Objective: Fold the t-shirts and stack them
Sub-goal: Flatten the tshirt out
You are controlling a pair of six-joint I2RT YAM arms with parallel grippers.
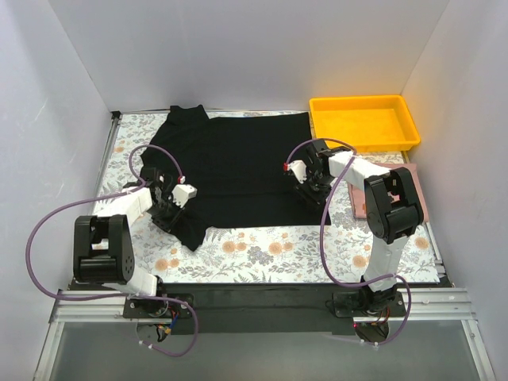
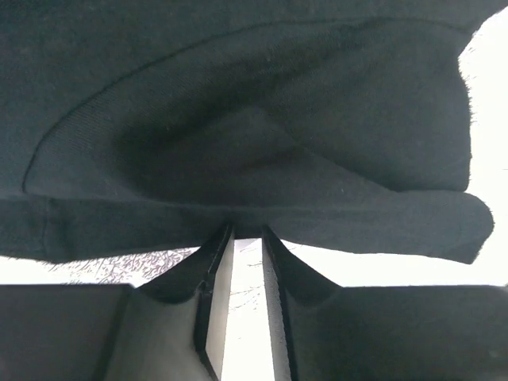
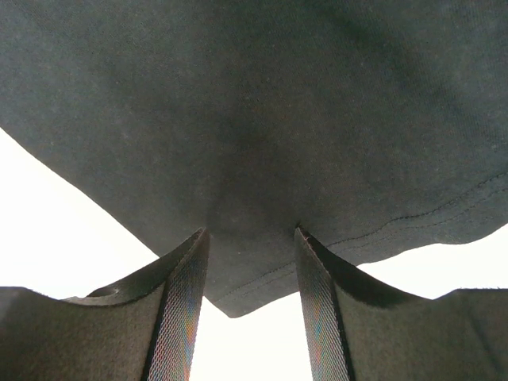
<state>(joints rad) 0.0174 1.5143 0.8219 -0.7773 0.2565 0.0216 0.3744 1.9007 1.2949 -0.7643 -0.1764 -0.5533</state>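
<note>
A black t-shirt (image 1: 238, 167) lies spread on the floral tablecloth, with its collar end to the left and its hem to the right. My left gripper (image 1: 167, 206) is at the shirt's near left part. In the left wrist view (image 2: 248, 230) its jaws are almost together, and the tips pinch a bunched fold of the black fabric (image 2: 254, 119). My right gripper (image 1: 308, 186) is at the near right hem corner. In the right wrist view (image 3: 250, 230) its jaws stand apart, and the hem corner (image 3: 238, 294) hangs between them.
A yellow tray (image 1: 361, 101) stands at the back right, next to the shirt's hem. A pinkish book (image 1: 418, 198) lies under the right arm near the right edge. White walls close in the table on three sides.
</note>
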